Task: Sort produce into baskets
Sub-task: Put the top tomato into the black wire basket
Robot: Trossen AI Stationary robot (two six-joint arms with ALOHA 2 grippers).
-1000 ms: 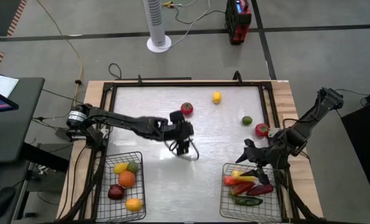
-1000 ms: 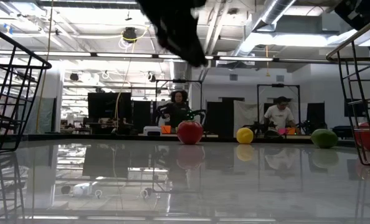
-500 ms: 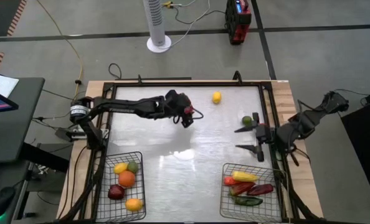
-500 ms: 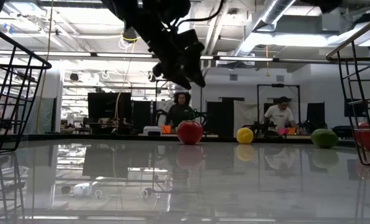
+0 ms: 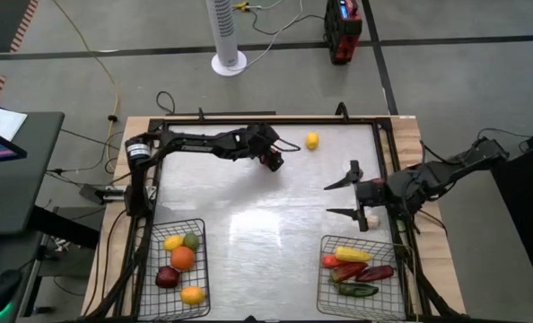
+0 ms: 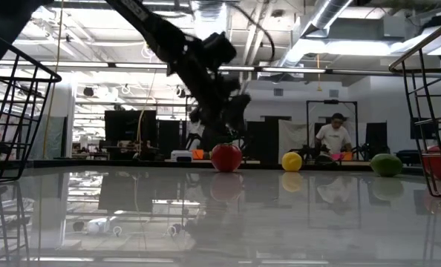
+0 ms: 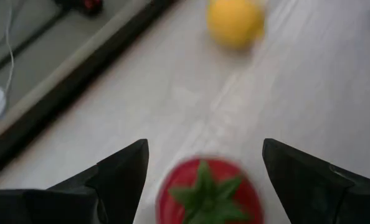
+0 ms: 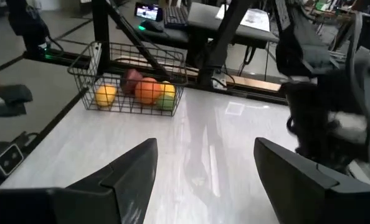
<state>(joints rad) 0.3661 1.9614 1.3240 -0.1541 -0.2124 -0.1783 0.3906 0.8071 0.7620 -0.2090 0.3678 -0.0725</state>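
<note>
Nearest us sit the two rectangular silver-grey wire-mesh baskets, the left one (image 5: 181, 269) holding round fruit and the right one (image 5: 356, 269) long vegetables, and just beyond the right one our right gripper (image 5: 345, 199) hangs empty with its fingers wide apart. Farther back our left gripper (image 7: 200, 180) is spread open around the round red tomato with a green leafy top (image 7: 207, 196), with a small yellow lemon-like fruit (image 5: 312, 140) lying beyond it. We judge an off-centre close could send the round tomato rolling away; we see no readable writing.
</note>
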